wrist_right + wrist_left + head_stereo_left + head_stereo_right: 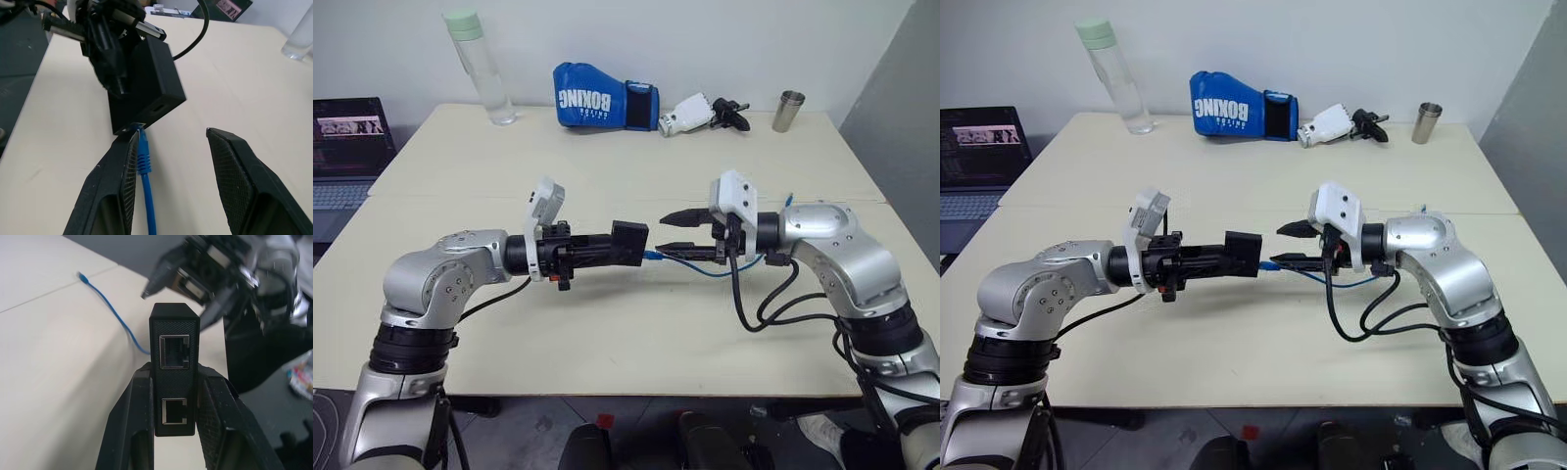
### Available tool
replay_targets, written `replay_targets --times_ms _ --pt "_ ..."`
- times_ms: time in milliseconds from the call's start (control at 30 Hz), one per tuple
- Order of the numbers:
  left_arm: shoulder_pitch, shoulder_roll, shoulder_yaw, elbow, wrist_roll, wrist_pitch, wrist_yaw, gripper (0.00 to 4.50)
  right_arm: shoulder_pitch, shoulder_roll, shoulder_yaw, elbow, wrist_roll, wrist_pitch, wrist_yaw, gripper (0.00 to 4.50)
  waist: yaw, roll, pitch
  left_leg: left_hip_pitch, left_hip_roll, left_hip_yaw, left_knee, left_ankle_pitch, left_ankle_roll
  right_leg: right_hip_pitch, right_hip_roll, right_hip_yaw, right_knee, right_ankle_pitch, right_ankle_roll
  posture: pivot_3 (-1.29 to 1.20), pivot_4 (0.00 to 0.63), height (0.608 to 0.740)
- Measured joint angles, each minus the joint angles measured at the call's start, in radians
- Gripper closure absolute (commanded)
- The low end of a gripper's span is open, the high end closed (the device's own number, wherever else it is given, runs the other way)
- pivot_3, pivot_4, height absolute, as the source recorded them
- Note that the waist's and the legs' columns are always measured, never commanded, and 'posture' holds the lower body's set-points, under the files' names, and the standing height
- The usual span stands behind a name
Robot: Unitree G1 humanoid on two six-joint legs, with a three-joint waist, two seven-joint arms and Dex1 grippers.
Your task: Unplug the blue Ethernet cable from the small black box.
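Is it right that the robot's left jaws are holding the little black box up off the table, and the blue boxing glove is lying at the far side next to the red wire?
Nearly. The wire is blue, not red, and the left eye view shows the blue Ethernet cable by the right gripper, not the boxing glove. The left gripper does hold the small black box.

Only lettering I can actually make out is on the blue boxing glove (605, 96) lying at the far side of the tabletop (607, 333), well beyond both hands and roughly between them. It says "BOXING" in big white letters, printed upside down from where the head camera sits. There's a smaller white line right under it, but it's too tiny to read. The laptop screen (350, 129), off past the left hand (628, 244) beside the tabletop, has some stuff on it, nothing legible.
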Motion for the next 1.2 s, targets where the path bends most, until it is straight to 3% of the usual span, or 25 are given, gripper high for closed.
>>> replay_targets --times_ms 333,1200 --pt "-0.005 0.004 -0.011 -0.055 0.035 -0.045 -0.023 3.72 -0.081 -0.028 0.05 0.05 0.123 0.231 0.139 2.21 0.002 0.001 0.001 -0.012 0.0 -0.007 0.002 0.0 0.0 -0.008 0.0 -0.007 0.0 0.0 0.0 0.0 0.15 0.74" --pt "-0.002 0.009 -0.012 -0.078 0.057 -0.047 -0.04 3.72 -0.141 0.031 0.121 0.167 0.084 0.23 0.175 2.21 0.003 0.001 0.001 -0.014 0.0 -0.014 0.002 0.0 0.0 -0.007 0.0 -0.018 0.0 -0.001 -0.001 0.0 0.15 0.74"
